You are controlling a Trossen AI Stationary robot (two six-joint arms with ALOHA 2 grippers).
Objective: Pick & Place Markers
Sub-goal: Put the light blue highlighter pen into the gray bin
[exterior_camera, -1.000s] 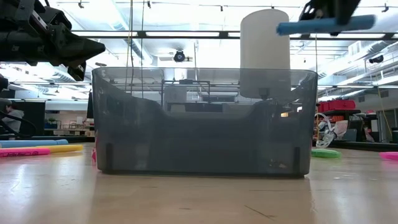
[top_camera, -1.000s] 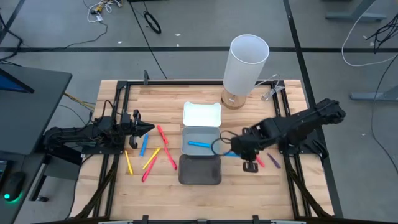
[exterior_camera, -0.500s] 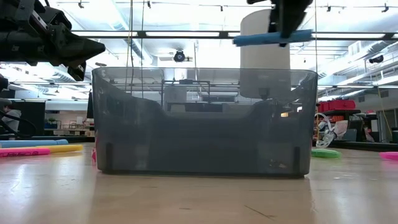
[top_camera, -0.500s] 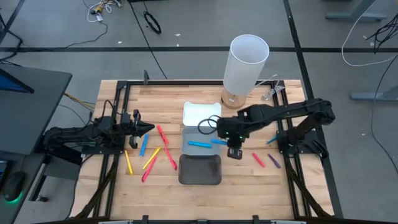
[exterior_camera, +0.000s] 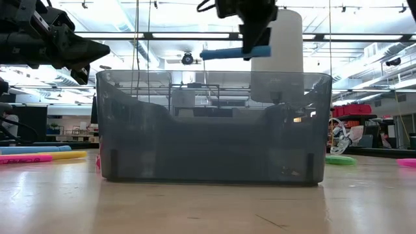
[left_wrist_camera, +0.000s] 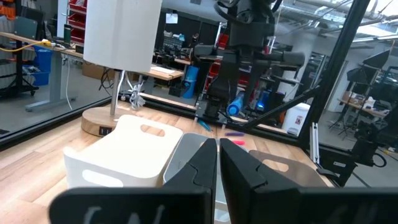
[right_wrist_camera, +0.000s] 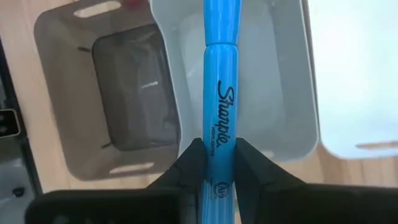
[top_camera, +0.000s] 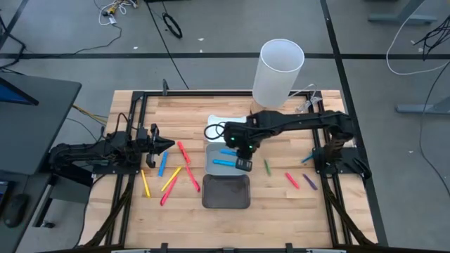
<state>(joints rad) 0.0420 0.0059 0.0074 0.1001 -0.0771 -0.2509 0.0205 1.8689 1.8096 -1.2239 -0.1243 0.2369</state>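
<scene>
One blue marker (right_wrist_camera: 218,118) sits clamped between the two fingers of the right hand (right_wrist_camera: 214,163), pinched near the middle with the barrel sticking out on both sides; the jaws are nearly closed on the thin barrel. In the high view the right hand (top_camera: 242,149) hangs over the light grey tray (top_camera: 212,166), which already holds another blue marker (top_camera: 226,162); the low view shows the held marker (exterior_camera: 235,52) level, above the rim of the dark grey tray (exterior_camera: 211,127) nearest that camera. Judged from its look, the marker is light, stiff plastic with a smooth round barrel, so it could roll or swivel in the pinch; an end grip would let it pivot, a hold near the middle is steadier. Not fragile, a short drop into the tray should be fine. White tray (top_camera: 228,128) lies just beyond the light grey one, with a tall white cylinder (top_camera: 277,72) on a wooden base behind it. Left hand (top_camera: 156,146) waits fully closed and empty over the left of the worktop (top_camera: 281,204), beside loose red, blue, yellow and orange markers (top_camera: 174,173). More markers, green (top_camera: 267,167), red (top_camera: 292,180) and purple (top_camera: 310,182), lie on the right side.
</scene>
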